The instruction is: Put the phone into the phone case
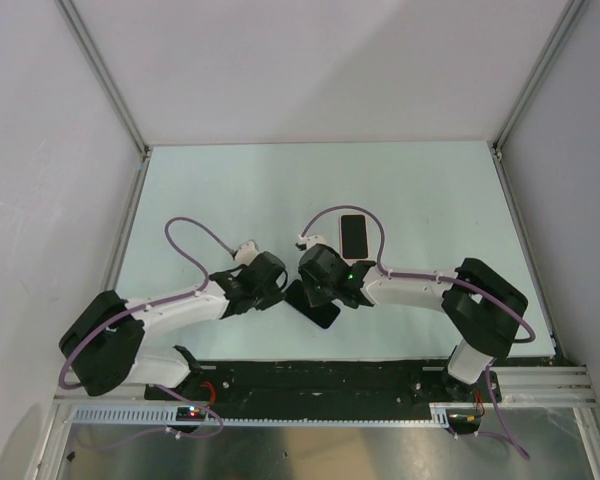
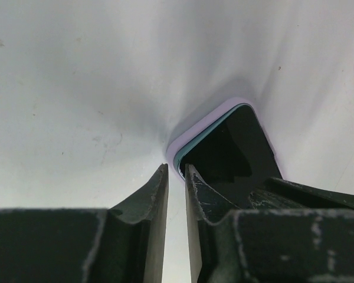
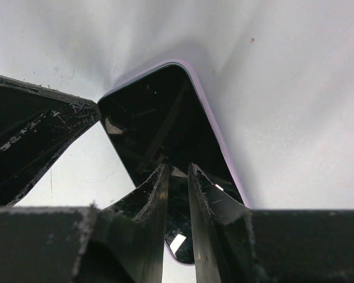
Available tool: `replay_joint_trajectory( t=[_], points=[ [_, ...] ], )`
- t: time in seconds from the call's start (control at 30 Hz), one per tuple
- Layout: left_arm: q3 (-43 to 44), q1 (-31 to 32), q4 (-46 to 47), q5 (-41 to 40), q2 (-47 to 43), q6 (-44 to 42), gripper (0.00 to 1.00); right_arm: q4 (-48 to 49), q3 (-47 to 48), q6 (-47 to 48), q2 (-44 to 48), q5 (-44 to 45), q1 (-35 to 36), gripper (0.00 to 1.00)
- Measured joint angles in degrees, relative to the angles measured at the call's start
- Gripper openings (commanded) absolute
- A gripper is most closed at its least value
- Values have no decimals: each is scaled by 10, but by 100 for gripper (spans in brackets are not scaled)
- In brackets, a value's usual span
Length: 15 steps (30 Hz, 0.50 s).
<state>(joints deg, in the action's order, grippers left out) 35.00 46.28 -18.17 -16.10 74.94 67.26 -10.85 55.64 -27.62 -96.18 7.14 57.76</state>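
You're in a lab robot cell; white panel walls (image 1: 40, 150) left, right and far; aluminium framing (image 1: 105, 75) at their joins; pale table (image 1: 430, 190).

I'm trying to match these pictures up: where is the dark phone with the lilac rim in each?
Top external: phone just below the picture's centre.
Left wrist: right of centre, its corner just beyond the left tool.
Right wrist: centre, passing beneath the right tool.
Shared landmark: the lilac rim.
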Motion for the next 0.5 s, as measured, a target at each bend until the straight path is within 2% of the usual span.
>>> replay_joint_trajectory(
  t=[0.5],
  points=[
    [15, 1, 0, 0, 24, -13, 9, 0, -1, 0, 3, 1, -3, 25]
  ],
)
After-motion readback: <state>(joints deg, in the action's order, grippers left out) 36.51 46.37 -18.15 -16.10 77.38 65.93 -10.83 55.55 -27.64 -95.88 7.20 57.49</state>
